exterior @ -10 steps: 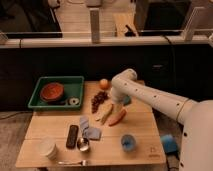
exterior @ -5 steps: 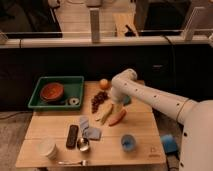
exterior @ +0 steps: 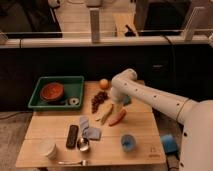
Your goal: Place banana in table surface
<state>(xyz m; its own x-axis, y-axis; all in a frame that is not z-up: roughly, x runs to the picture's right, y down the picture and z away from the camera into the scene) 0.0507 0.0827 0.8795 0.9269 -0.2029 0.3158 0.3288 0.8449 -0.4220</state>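
Observation:
The banana [exterior: 106, 113] is a small pale cream, slightly curved fruit lying on the light wooden table surface [exterior: 145, 132], beside an orange-red carrot-like piece [exterior: 118, 117]. My gripper [exterior: 113, 102] hangs at the end of the white arm [exterior: 150, 97], just above the banana's upper end. The arm reaches in from the right. Whether the gripper touches the banana cannot be made out.
A green tray [exterior: 75, 82] with a red bowl [exterior: 52, 91] stands at the back left. A round orange fruit [exterior: 103, 83], dark grapes [exterior: 98, 99], a blue cloth [exterior: 89, 129], a black bar [exterior: 73, 136], a spoon [exterior: 83, 144], a white cup [exterior: 48, 148] and a blue cup [exterior: 128, 142] are around.

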